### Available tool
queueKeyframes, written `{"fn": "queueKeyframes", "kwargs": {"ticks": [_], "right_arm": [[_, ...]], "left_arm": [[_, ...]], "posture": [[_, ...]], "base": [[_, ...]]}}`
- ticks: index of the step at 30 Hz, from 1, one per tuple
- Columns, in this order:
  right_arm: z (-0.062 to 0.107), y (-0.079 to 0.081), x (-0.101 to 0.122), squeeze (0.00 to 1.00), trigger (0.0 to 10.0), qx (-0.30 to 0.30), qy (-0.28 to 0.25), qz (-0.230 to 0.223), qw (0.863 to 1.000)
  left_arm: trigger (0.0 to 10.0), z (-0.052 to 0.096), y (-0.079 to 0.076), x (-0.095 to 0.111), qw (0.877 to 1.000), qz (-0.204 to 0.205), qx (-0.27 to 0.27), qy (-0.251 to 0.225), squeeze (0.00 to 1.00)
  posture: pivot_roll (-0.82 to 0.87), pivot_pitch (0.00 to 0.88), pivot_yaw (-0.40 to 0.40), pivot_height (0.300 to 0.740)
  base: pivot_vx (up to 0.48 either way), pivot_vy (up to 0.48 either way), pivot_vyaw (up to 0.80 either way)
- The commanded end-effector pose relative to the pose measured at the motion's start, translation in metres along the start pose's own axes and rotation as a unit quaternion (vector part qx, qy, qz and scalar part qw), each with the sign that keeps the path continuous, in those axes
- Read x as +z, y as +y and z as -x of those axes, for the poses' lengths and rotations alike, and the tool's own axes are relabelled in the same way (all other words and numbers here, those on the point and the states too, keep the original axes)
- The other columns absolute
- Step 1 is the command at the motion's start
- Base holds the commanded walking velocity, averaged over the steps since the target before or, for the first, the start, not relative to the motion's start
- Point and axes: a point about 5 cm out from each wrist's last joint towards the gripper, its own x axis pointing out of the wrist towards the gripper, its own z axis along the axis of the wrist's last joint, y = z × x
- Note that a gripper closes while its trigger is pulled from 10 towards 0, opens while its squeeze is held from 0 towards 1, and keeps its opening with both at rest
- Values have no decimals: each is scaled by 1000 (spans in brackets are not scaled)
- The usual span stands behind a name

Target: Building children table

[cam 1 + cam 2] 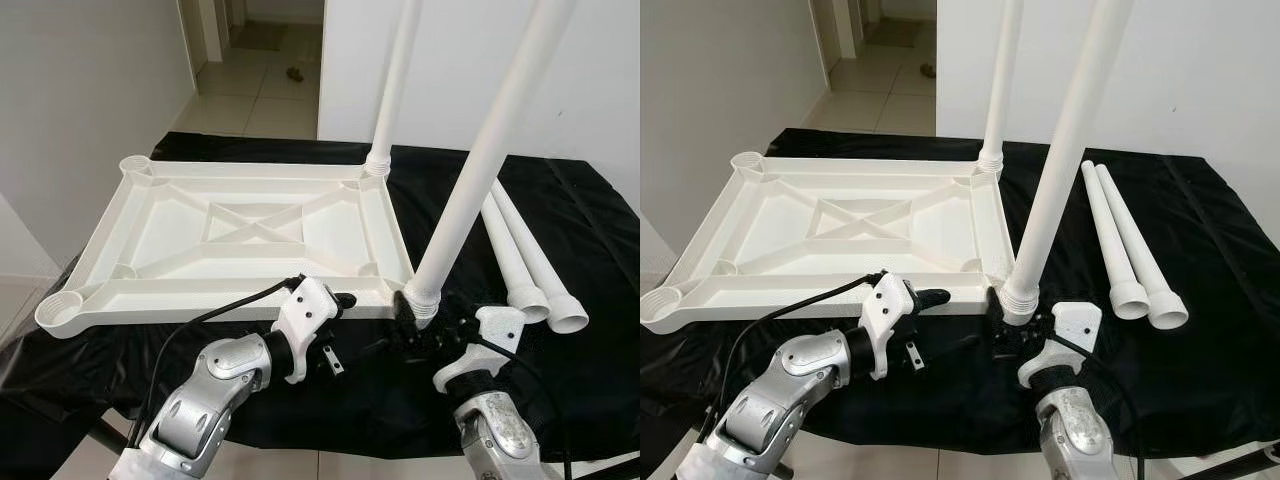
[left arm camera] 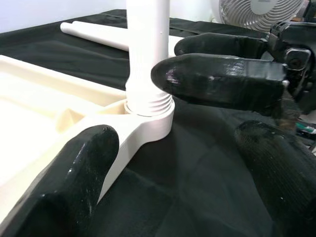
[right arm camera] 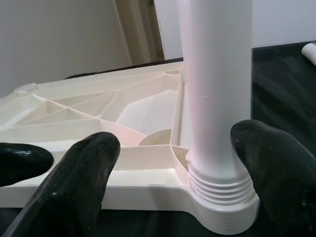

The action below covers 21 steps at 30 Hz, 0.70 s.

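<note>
A white plastic table top [image 1: 230,170] lies upside down on a black cloth. One white leg [image 1: 395,90] stands in its far right corner socket. A second leg [image 1: 470,170] stands in the near right socket, its thread [image 3: 219,185] partly showing. My right gripper [image 1: 425,318] is open around the base of that leg, one finger [image 3: 74,182] well off it and the other [image 3: 276,168] close beside it. My left gripper [image 1: 340,315] is open at the top's front edge, just left of that corner, and its fingers [image 2: 74,187] hold nothing.
Two loose white legs [image 1: 530,260] lie side by side on the cloth to the right. The sockets at the near left [image 1: 62,308] and far left [image 1: 135,165] corners hold nothing. A fan [image 2: 266,10] stands beyond the table. A doorway onto a tiled floor [image 1: 260,90] lies behind.
</note>
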Motion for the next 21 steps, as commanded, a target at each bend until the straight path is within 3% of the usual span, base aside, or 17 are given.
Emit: {"fn": "queueKeyframes", "kwargs": {"ticks": [1,8,21], "right_arm": [[-2,1,-1,0,10000,40,20,-24,999],[-12,-3,5,0,10000,152,39,-32,987],[-25,-28,6,0,10000,200,67,-16,977]], "left_arm": [[10000,1,-1,1,1000,0,-3,1,0],[10000,0,-2,2,1000,2,-1,-1,0],[10000,-3,-4,3,1000,7,-2,-5,0]], "posture": [[2,50,-7,740],[-6,54,-14,740],[-8,58,-19,740]], "base": [[0,0,0],[0,0,0],[0,0,0]]}}
